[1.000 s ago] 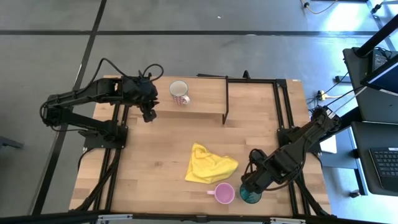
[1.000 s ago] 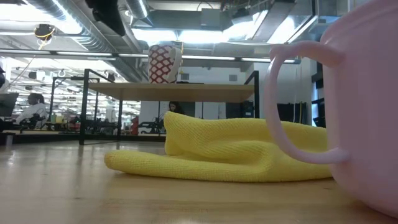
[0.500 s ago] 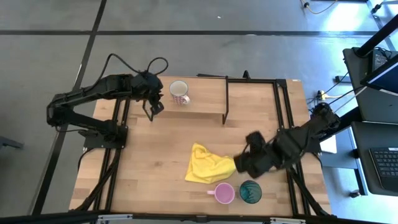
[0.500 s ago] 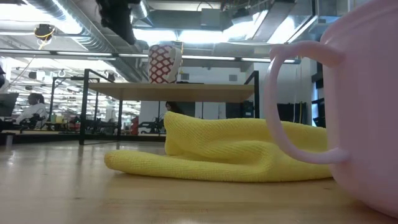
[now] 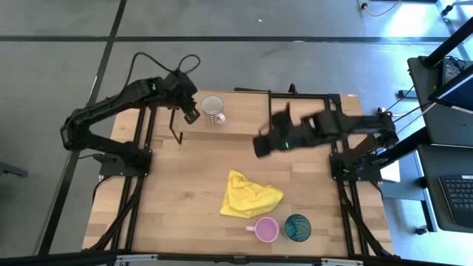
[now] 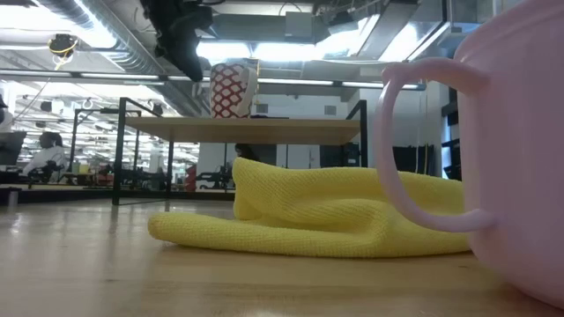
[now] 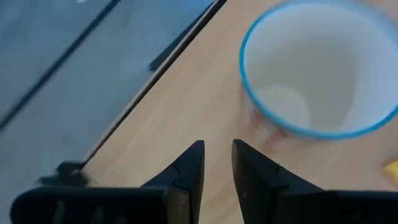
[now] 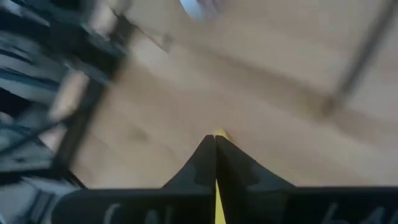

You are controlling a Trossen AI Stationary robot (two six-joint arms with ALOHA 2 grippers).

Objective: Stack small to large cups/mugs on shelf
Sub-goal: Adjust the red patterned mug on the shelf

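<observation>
Wooden shelf (image 5: 244,118), patterned mug (image 5: 213,109) just beside left pincer (image 5: 189,116) slightly parted, right pincer (image 5: 260,145) closed, empty.

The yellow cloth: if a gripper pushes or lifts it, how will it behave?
The cloth lies crumpled in soft folds, so it is probably floppy and would bunch up if pushed. Lifted, it would likely drape and hang. It looks thin, so probably light.

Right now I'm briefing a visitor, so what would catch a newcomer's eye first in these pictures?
The yellow cloth crumpled mid-table, with the pink mug and teal tumbler side by side at the near edge. On the shelf, the patterned mug stands with the left pincer close beside it.
</observation>
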